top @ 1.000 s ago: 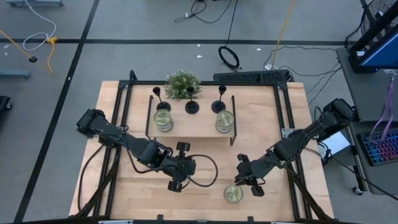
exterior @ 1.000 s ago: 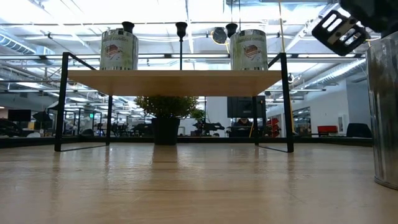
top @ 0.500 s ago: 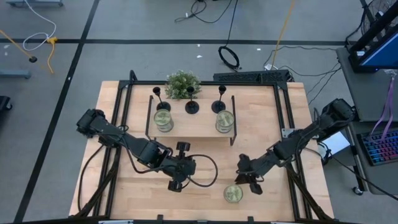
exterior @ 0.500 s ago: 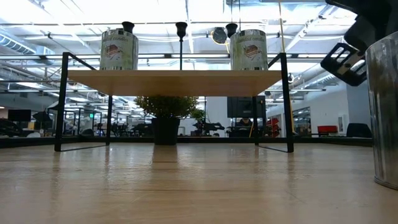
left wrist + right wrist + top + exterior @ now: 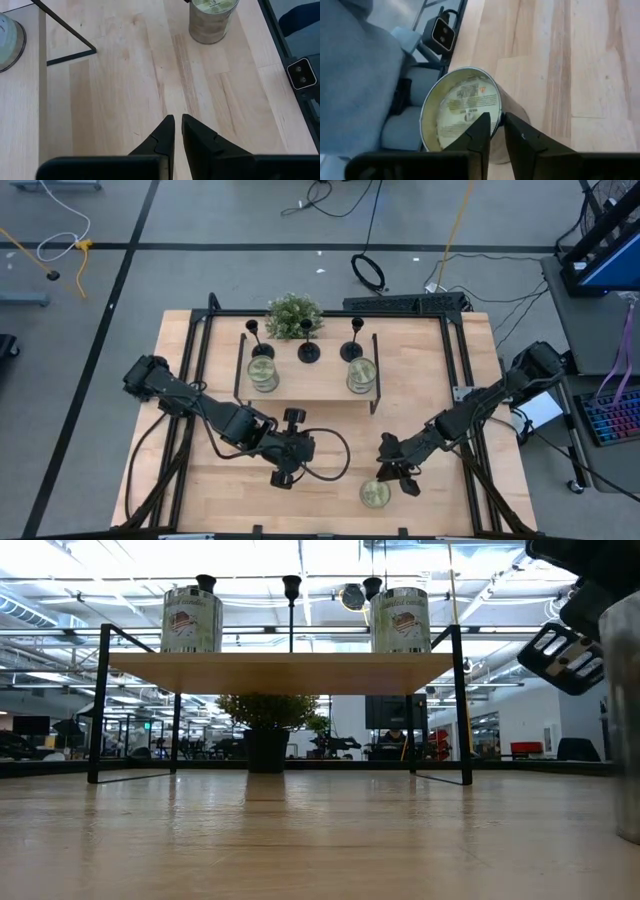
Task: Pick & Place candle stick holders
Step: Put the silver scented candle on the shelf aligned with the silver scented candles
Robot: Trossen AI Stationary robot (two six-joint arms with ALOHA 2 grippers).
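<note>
Three black candle stick holders stand by their disc bases along the far edge of a wooden shelf. In the low view their cup tops show above the shelf. My right gripper is slightly open, just above the rim of a lone tin near the table's near edge. My left gripper is slightly open and empty over the table's middle, its fingers above bare wood. My right gripper points down at the lone tin's rim on its far side, with its fingers slightly open. I cannot tell whether the fingertips touch the rim. The tin stands upright on the table.
Two tins stand on the shelf in front of the holders. A bushy green plant stands behind the shelf. The shelf's black metal legs reach down to the table. Bare wood lies at the near left.
My right gripper has come down and a little toward the table's near edge, closer to the lone tin. The holders stand where they were.
</note>
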